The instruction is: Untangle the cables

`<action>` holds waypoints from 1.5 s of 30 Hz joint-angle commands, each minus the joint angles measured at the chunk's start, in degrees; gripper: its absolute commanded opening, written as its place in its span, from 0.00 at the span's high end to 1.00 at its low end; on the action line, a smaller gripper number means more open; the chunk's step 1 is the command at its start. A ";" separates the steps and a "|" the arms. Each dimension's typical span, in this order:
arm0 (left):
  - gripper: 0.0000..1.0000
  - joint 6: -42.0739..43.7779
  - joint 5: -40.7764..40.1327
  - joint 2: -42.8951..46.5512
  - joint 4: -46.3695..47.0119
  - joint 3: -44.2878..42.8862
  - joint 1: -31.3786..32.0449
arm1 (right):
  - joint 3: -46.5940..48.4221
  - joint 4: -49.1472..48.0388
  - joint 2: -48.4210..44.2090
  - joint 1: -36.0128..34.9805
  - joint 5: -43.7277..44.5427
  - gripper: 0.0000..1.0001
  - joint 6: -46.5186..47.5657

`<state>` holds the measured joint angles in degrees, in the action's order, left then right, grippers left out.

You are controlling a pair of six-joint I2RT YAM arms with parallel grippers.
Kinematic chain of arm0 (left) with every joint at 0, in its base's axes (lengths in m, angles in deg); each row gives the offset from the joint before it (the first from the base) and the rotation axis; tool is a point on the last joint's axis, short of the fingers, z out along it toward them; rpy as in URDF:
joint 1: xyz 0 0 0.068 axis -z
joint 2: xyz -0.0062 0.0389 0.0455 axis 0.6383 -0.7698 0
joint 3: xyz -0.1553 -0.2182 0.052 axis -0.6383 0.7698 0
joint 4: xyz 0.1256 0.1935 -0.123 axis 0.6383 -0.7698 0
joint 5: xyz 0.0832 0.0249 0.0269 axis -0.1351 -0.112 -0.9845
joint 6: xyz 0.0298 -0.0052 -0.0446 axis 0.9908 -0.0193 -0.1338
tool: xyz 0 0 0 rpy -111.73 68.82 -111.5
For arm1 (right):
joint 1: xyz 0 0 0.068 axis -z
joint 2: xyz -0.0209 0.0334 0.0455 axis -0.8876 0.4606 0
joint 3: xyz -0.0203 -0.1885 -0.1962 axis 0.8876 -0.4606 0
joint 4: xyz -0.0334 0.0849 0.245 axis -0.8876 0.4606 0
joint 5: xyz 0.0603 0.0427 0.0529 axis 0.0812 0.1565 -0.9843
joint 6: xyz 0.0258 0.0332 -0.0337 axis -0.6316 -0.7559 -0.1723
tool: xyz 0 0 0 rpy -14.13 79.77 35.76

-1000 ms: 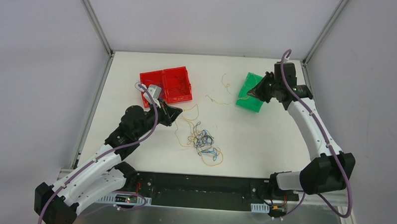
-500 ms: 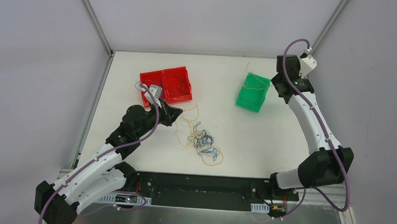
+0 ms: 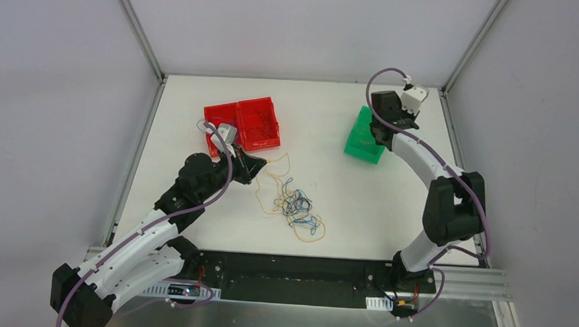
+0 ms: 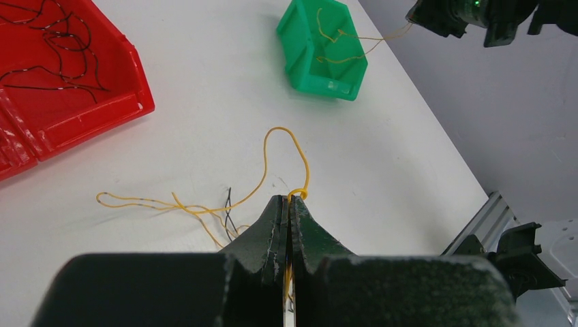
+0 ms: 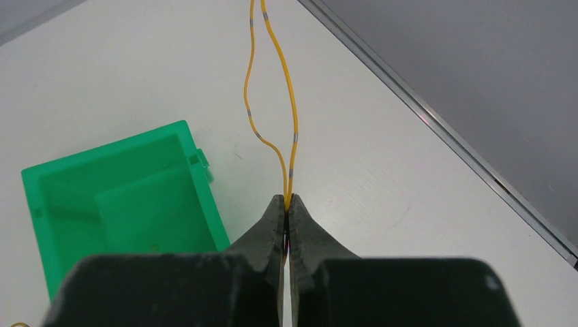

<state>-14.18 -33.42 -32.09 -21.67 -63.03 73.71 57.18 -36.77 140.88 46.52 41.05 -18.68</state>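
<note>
As the right jaws pinched a yellow cable (image 5: 296, 136) beside the green bin (image 5: 123, 197) and the left jaws clamped another strand (image 4: 305, 170) near the tangle (image 3: 296, 206), opening only above the bin looked wisest.

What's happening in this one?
Two arms are sorting a wire tangle on the table. The left arm has its jaws shut on a yellow wire at the tangle's edge. The right arm, jaws shut, holds a second yellow wire by the green bin. Dark wires lie in a red bin.
</note>
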 commanded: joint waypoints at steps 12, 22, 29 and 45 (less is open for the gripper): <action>1.00 1.47 -0.59 0.57 1.14 -0.11 -0.12 | 4.43 -30.89 20.42 -14.10 17.91 1.00 33.25; 1.00 1.65 -0.92 1.27 0.86 -0.11 -0.12 | 9.78 -1.69 23.27 -9.92 -2.87 1.00 11.87; 1.00 1.84 -0.94 1.39 0.77 -0.10 -0.12 | 18.64 14.05 28.26 -6.23 -22.62 1.00 7.46; 1.00 1.91 -0.52 1.23 0.65 -0.29 -0.12 | 29.35 36.27 35.70 -0.54 -52.09 0.92 0.55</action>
<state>-13.15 -33.51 -31.59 -22.67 -63.03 73.71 89.50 -10.78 176.44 47.00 0.49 -14.68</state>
